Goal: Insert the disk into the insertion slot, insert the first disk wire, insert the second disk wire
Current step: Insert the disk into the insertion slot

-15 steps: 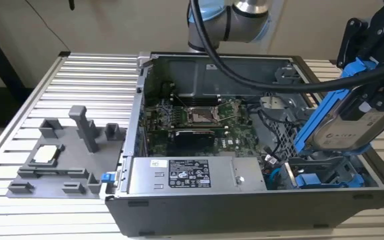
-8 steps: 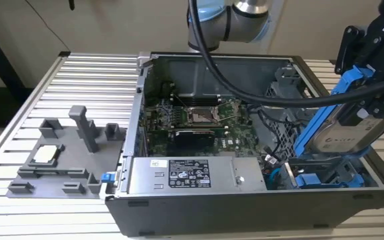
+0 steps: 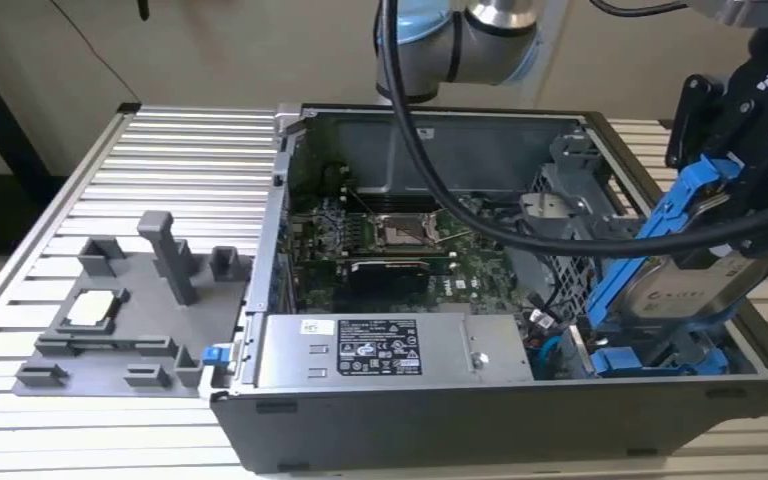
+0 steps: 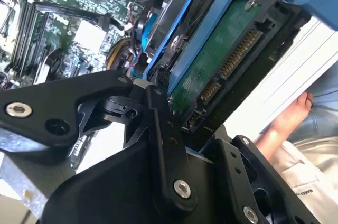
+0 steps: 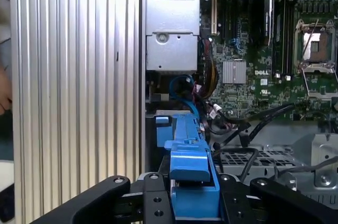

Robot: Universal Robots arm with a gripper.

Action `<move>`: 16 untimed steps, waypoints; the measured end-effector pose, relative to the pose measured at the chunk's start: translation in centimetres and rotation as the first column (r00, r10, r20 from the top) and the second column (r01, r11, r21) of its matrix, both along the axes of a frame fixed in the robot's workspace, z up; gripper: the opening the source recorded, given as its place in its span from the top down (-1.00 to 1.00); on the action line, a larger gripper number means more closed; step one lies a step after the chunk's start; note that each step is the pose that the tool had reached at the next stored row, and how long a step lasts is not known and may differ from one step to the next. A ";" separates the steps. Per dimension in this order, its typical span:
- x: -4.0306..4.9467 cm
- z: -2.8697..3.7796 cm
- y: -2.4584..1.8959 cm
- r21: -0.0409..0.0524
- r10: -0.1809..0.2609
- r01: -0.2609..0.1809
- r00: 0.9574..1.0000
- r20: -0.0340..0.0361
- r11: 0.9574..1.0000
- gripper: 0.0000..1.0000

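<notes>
My gripper is shut on the disk, a silver drive in a bright blue frame. I hold it tilted steeply over the right end of the open computer case in the exterior view. Its lower end dips toward the dark drive cage, and the insertion slot is mostly hidden beneath it. In the second wrist view, the disk's green circuit board and connectors sit just beyond my black fingers. The first wrist view has the blue frame clamped in my gripper.
Another blue-fronted drive lies low in the cage. Loose blue cables curl beside the grey power supply. The motherboard fills the case floor. A grey fixture stands on the ribbed table. A person's hand is nearby.
</notes>
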State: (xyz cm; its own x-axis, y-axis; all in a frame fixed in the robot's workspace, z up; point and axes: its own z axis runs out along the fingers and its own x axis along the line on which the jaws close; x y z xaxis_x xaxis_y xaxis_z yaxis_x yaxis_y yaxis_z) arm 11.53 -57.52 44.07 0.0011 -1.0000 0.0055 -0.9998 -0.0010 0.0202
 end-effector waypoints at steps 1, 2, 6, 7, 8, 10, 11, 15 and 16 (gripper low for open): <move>0.04 -0.18 -0.07 0.000 0.001 -0.001 1.000 0.000 1.000 0.34; 0.06 -0.36 -0.13 0.000 0.002 -0.002 1.000 0.000 1.000 0.34; 0.09 -0.87 -0.15 0.000 0.006 -0.006 1.000 0.005 1.000 0.34; 0.10 -0.99 -0.16 0.000 0.007 -0.007 1.000 0.006 1.000 0.34; 0.11 -1.11 -0.16 0.000 0.008 -0.008 1.000 0.007 1.000 0.34; 0.11 -1.29 -0.14 0.000 0.009 -0.009 1.000 0.008 1.000 0.34; 0.11 -1.32 -0.14 0.000 0.009 -0.009 1.000 0.008 1.000 0.34; 0.11 -1.67 -0.13 0.000 0.009 -0.009 1.000 0.008 1.000 0.34; 0.13 -1.82 -0.13 0.000 0.009 -0.009 1.000 0.008 1.000 0.34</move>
